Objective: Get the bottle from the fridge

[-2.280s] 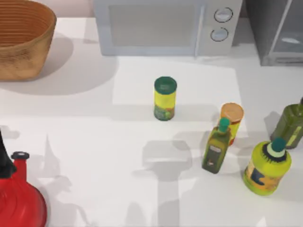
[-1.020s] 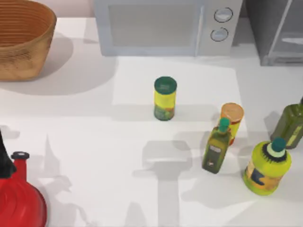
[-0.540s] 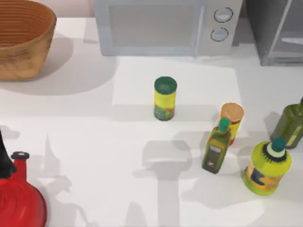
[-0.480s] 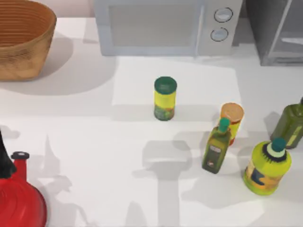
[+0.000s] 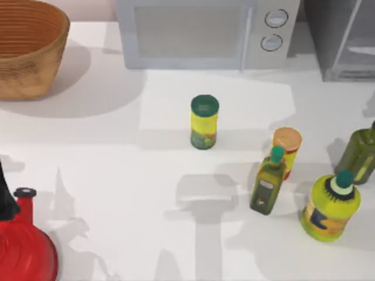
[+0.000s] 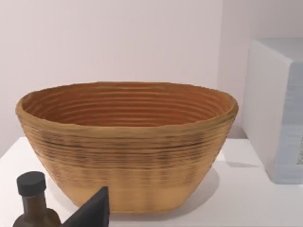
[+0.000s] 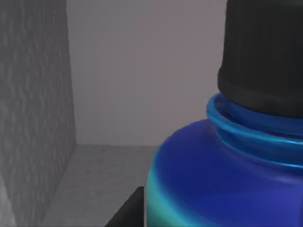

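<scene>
R hand inside dark-grey boxy fridge (image 7: 33,94), right up against blue-shouldered, black-capped round bottle (image 7: 227,179), grip state can't tell; reach step, next I'd confirm clamp, then withdraw.

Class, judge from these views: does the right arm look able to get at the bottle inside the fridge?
Probably yes: the right wrist view has the bottle close up, upright on the fridge floor, with nothing between.

Wicker basket (image 5: 26,47) at far left of table (image 5: 117,175); microwave (image 5: 205,32) against back edge. Green-lidded yellow can (image 5: 204,122) upright mid-table. Orange-lidded can (image 5: 287,146) just behind olive oil bottle (image 5: 268,182). Squat yellow-green bottle (image 5: 331,206) to its right. Red kettle (image 5: 23,246) at near left corner.
</scene>
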{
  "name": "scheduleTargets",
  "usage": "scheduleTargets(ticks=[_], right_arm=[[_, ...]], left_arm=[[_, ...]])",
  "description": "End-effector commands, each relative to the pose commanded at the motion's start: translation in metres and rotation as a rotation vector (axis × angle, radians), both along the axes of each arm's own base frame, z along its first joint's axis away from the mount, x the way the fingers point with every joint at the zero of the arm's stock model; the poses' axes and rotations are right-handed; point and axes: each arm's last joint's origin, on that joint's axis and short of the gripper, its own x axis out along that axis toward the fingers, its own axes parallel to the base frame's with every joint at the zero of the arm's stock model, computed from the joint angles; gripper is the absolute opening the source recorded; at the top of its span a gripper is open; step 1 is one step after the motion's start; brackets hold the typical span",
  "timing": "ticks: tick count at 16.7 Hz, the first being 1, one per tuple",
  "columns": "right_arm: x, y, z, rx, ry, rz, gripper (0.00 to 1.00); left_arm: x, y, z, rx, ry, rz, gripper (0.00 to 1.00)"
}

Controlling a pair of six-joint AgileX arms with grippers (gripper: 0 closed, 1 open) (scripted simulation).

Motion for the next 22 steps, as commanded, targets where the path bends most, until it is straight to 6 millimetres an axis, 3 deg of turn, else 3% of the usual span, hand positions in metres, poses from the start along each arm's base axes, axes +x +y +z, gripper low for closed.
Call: scheduleTargets(ticks=[3, 6, 9, 12, 17, 22], right_arm=[[-0.041, 0.024, 0.023, 0.0, -0.001, -0.003, 0.0], [-0.091, 0.046, 0.03, 0.008, 0.005, -0.004, 0.0], [-0.139, 0.063, 0.019, 0.016, 0.004, -0.003, 0.0], [-0.172, 0.073, -0.003, 0.022, 0.002, 0.0, 0.0], [-0.194, 0.08, -0.034, 0.023, 0.002, 0.004, 0.0], [-0.197, 0.081, -0.041, 0.022, 0.004, 0.006, 0.0]], left_arm=[[0.0, 0.0, 0.0, 0.0, 0.0, 0.0, 1.0], [0.0, 0.0, 0.0, 0.0, 0.0, 0.0, 1.0], [0.0, 0.0, 0.0, 0.0, 0.0, 0.0, 1.0], [0.0, 0.0, 0.0, 0.0, 0.0, 0.0, 1.0], [0.0, 0.0, 0.0, 0.0, 0.0, 0.0, 1.0], [0.0, 0.0, 0.0, 0.0, 0.0, 0.0, 1.0]])
